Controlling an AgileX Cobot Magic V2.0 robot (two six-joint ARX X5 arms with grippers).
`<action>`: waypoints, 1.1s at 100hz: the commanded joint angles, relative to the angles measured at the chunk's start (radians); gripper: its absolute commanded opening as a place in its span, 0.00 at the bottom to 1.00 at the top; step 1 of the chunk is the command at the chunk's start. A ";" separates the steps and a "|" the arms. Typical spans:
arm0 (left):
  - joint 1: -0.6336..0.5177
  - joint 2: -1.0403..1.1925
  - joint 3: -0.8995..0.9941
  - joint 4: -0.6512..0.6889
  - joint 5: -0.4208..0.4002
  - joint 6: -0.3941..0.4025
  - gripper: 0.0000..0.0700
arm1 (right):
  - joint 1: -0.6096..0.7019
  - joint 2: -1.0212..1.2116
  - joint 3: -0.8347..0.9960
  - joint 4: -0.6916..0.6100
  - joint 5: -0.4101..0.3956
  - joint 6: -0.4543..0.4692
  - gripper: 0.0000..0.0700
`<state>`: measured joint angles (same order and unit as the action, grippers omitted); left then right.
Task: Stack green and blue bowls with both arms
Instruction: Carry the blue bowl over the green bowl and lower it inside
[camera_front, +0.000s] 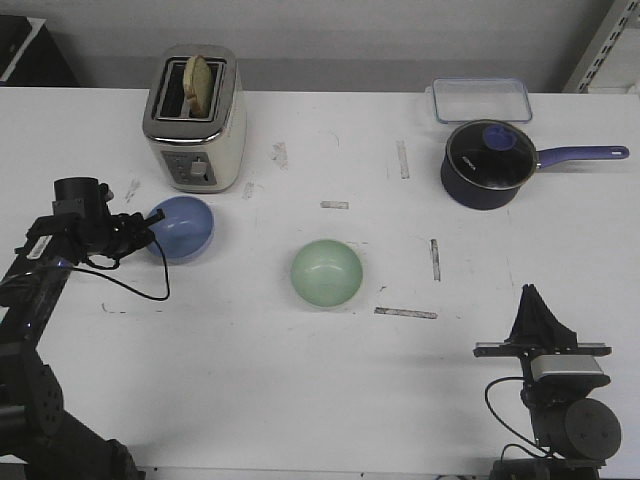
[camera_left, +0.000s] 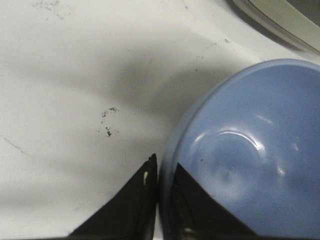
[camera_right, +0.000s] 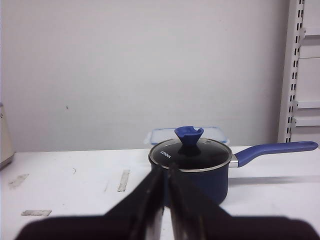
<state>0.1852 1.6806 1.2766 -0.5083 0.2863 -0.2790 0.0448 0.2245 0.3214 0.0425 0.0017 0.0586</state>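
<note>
The light blue bowl (camera_front: 184, 227) stands left of centre, just in front of the toaster. My left gripper (camera_front: 153, 222) is shut on its left rim: in the left wrist view one finger is outside the rim and one inside the blue bowl (camera_left: 250, 150), with my left gripper (camera_left: 162, 167) pinching the wall. The pale green bowl (camera_front: 327, 273) sits upright and empty at the table's middle, apart from both grippers. My right gripper (camera_front: 530, 297) is shut and empty near the front right edge, pointing away over the table; it also shows in the right wrist view (camera_right: 164, 172).
A cream toaster (camera_front: 194, 118) with bread stands at the back left, close behind the blue bowl. A dark navy saucepan (camera_front: 488, 165) with a lid and long blue handle is at the back right, a clear container (camera_front: 481, 99) behind it. Tape marks dot the table.
</note>
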 joint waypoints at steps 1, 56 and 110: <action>-0.008 -0.040 0.038 -0.007 -0.004 -0.019 0.00 | 0.001 -0.002 0.002 0.010 -0.002 -0.003 0.01; -0.391 -0.090 0.209 -0.167 -0.114 -0.082 0.00 | 0.001 -0.002 0.002 0.010 -0.002 -0.003 0.01; -0.739 -0.009 0.220 -0.076 -0.127 -0.130 0.00 | 0.001 -0.002 0.002 0.010 -0.002 -0.003 0.01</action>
<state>-0.5335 1.6455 1.4761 -0.5907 0.1688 -0.4068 0.0448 0.2245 0.3214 0.0425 0.0017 0.0582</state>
